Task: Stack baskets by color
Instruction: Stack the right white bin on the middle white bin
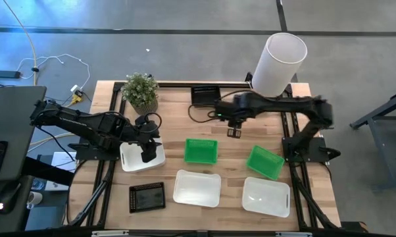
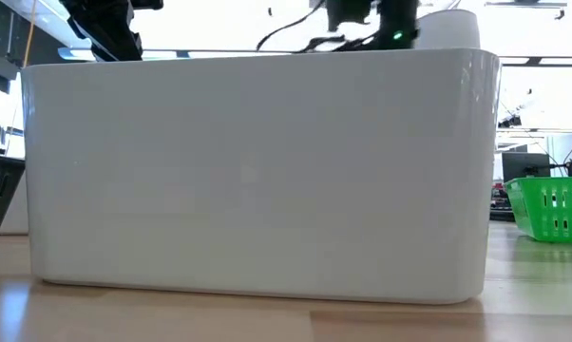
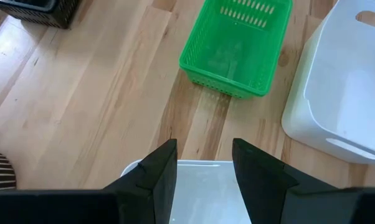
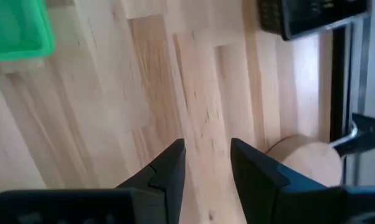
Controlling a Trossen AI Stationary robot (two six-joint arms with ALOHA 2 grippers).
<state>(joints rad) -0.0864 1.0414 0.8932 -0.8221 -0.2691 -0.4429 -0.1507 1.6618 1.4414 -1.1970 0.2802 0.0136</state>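
Several baskets lie on the wooden table. Three are white (image 1: 197,187) (image 1: 266,195) (image 1: 133,160). Two are green (image 1: 201,150) (image 1: 265,162). Two are black (image 1: 204,95) (image 1: 147,196). My left gripper (image 1: 147,155) (image 3: 204,158) is open and hangs over the left white basket (image 3: 200,186), pointing slantwise down at its rim, with nothing between the fingers. My right gripper (image 1: 234,130) (image 4: 207,162) is open above bare wood, between the far black basket (image 4: 312,15) and the middle green basket (image 4: 13,28). All baskets rest on their bottoms.
A tall white cylinder lamp (image 1: 278,62) stands at the far right and a potted plant (image 1: 141,91) at the far left. In the low view a white basket (image 2: 257,171) fills most of the picture. Bare wood shows under my right gripper.
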